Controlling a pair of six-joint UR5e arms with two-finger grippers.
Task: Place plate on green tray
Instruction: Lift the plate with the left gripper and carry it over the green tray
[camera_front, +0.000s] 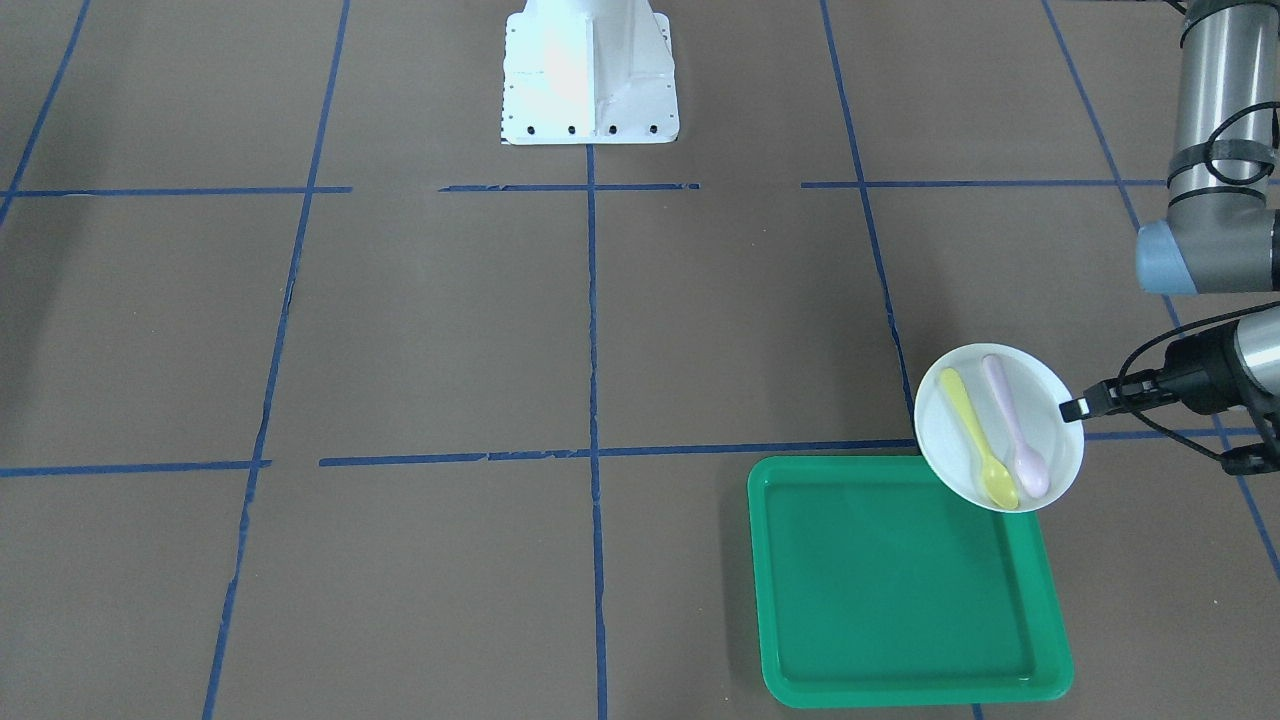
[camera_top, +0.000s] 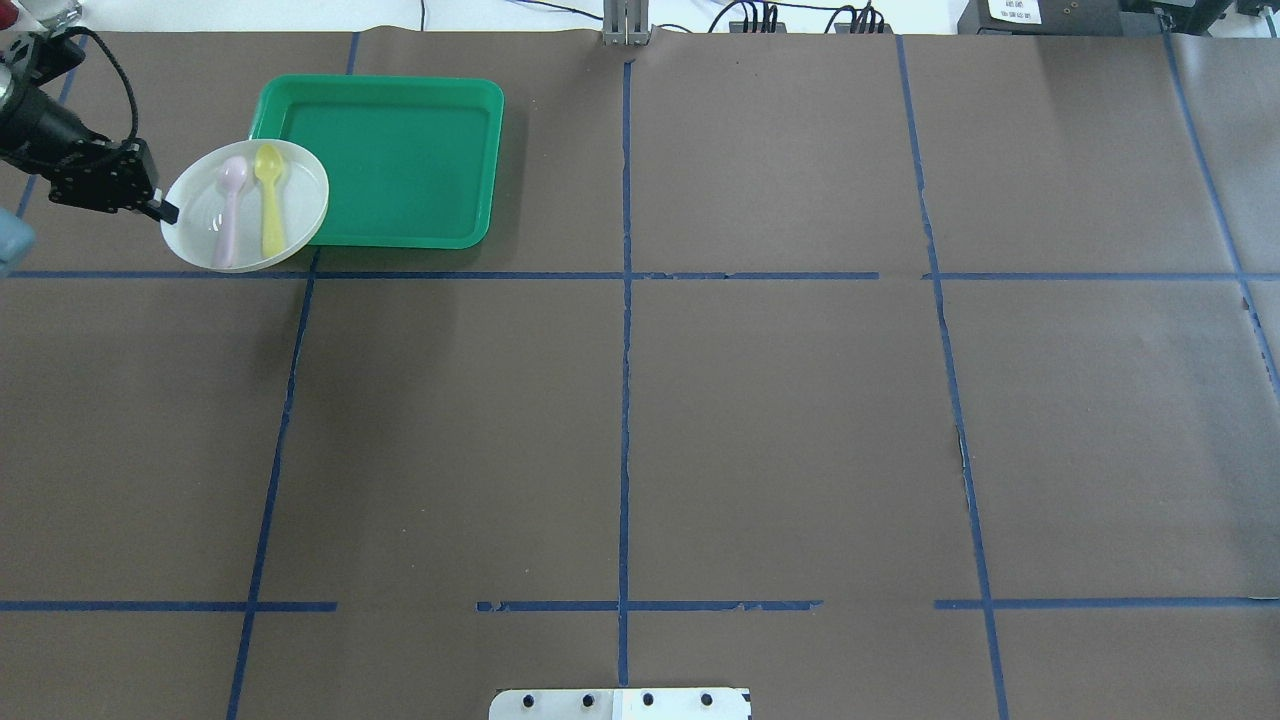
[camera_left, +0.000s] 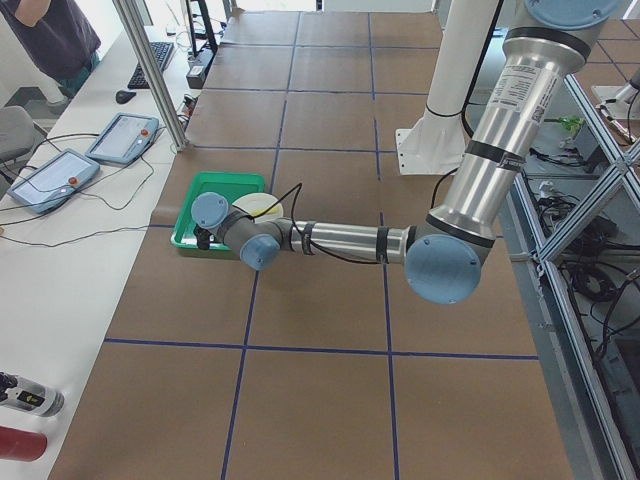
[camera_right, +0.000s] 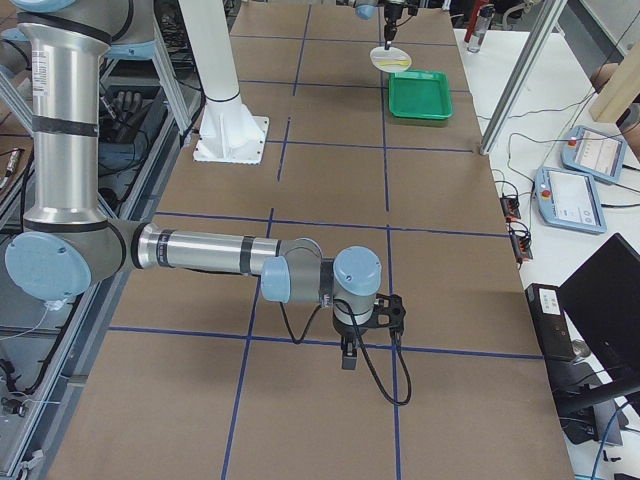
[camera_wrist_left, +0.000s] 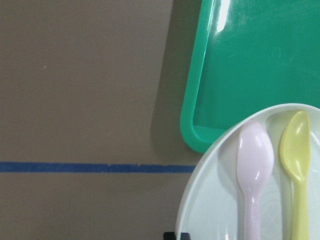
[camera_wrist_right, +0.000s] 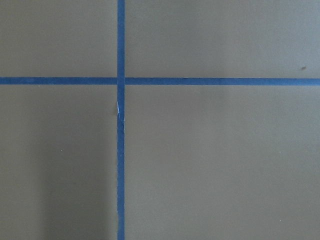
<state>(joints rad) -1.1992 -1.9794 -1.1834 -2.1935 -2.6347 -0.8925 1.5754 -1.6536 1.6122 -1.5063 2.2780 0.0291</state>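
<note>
My left gripper (camera_front: 1075, 408) is shut on the rim of the white plate (camera_front: 1055, 450) and holds it above the table. The plate overlaps the near corner of the green tray (camera_front: 900, 580). A pink spoon (camera_front: 1015, 425) and a yellow spoon (camera_front: 975, 435) lie on the plate. In the overhead view the gripper (camera_top: 165, 212) holds the plate (camera_top: 300, 195) at the left front corner of the tray (camera_top: 400, 150). The left wrist view shows the plate (camera_wrist_left: 215, 210) over the tray's corner (camera_wrist_left: 260, 60). My right gripper (camera_right: 348, 360) hangs over bare table far from the tray; it is open.
The white robot base (camera_front: 590, 70) stands at the table's middle edge. Blue tape lines (camera_top: 625, 300) cross the brown table. Teach pendants (camera_left: 55, 175) and cables lie on the white bench beyond the tray. A metal post (camera_left: 150, 70) stands near the tray.
</note>
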